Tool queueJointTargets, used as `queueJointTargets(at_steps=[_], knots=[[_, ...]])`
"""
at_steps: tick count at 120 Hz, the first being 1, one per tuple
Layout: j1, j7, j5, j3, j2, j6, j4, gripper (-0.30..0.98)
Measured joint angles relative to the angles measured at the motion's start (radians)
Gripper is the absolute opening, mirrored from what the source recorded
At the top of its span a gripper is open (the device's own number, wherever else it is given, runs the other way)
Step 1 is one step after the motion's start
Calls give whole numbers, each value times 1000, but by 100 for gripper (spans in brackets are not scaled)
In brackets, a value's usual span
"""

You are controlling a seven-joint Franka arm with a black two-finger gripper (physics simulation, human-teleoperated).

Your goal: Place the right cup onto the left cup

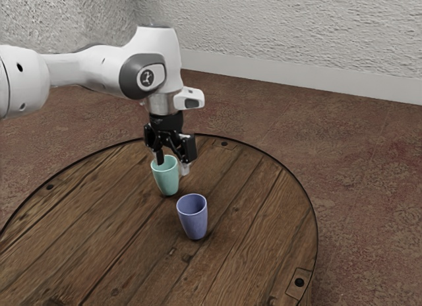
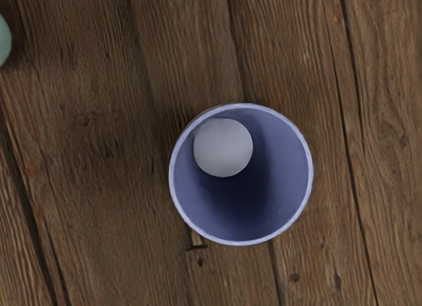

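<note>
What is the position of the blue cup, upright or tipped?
Upright: the blue cup rests on its narrower base on the table, its open rim facing up.

Round plank table (image 1: 112,220), brown floor (image 1: 369,187), 2 rough walls (image 1: 297,29)

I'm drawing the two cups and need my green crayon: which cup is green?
The cup farther back in the exterior view, a little more to its left. That one is pale green; the other cup is bluish purple.
</note>
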Motion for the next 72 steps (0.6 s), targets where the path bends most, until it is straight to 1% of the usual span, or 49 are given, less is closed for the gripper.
queueJointTargets(at_steps=[27, 72], knots=[[-13, -23, -25, -64, 15, 121, -91, 60], [-39, -53, -35, -60, 149, 274, -95, 51]])
